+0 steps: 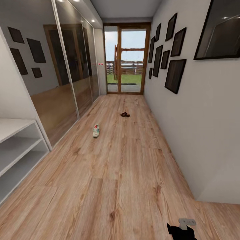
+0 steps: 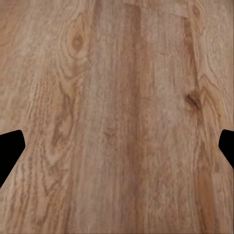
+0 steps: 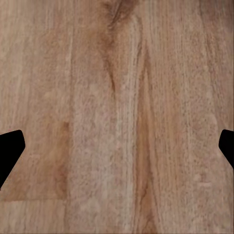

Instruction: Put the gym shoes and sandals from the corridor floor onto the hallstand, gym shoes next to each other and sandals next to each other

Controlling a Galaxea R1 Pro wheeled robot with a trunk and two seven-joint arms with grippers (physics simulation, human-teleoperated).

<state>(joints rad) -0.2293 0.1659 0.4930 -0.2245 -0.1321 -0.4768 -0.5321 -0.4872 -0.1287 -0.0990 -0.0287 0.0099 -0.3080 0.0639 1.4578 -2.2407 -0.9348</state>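
Both my fingers (image 2: 10, 151) (image 3: 10, 151) spread, empty; white green-striped sneaker (image 1: 96, 130) w/ brown leather sandal (image 1: 125, 114) far off; I might misjudge approach.

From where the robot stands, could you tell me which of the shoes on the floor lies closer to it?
The white gym shoe with green and red accents is closer. The dark brown sandal lies farther down the corridor floor, toward the glass door.
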